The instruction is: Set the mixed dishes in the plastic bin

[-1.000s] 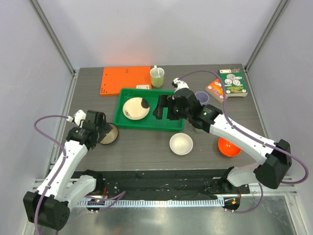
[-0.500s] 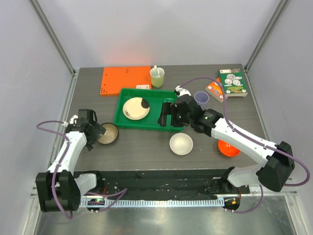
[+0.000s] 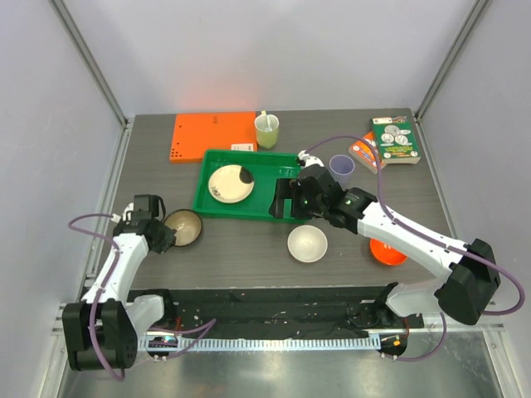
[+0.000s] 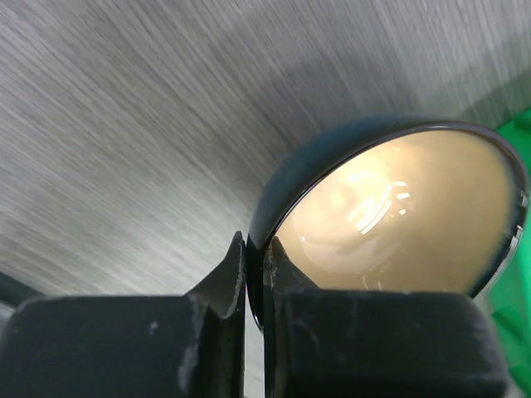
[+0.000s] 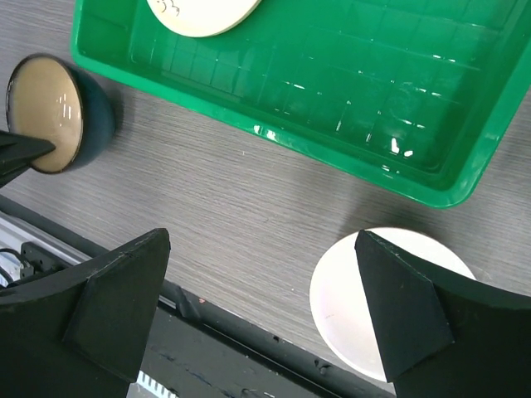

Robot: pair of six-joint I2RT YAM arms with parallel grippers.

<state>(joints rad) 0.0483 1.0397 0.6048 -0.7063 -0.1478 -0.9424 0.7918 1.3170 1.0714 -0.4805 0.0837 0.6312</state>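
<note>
My left gripper (image 3: 163, 234) is shut on the near-left rim of the brown bowl (image 3: 184, 226), which sits on the table left of the plastic bin (image 3: 262, 177). In the left wrist view the gripper (image 4: 255, 267) pinches the bowl's (image 4: 398, 215) dark rim, one finger inside and one outside. A cream plate (image 3: 231, 183) lies in the bin's left half. My right gripper (image 3: 287, 201) hangs open over the bin's near right edge, holding nothing. In the right wrist view its gripper (image 5: 265, 307) frames bare table, with the white bowl (image 5: 348, 307) beside one finger.
The white bowl (image 3: 308, 243) and the orange-red bowl (image 3: 388, 249) sit near the front right. A lavender cup (image 3: 341, 168) stands right of the bin. Behind it are a yellow-green cup with a spoon (image 3: 266, 131), an orange board (image 3: 214, 135) and two small boxes (image 3: 394, 141).
The left gripper swung to the bowl's left side and closed on its rim. The right arm drew back toward the bin's near edge, still open.
</note>
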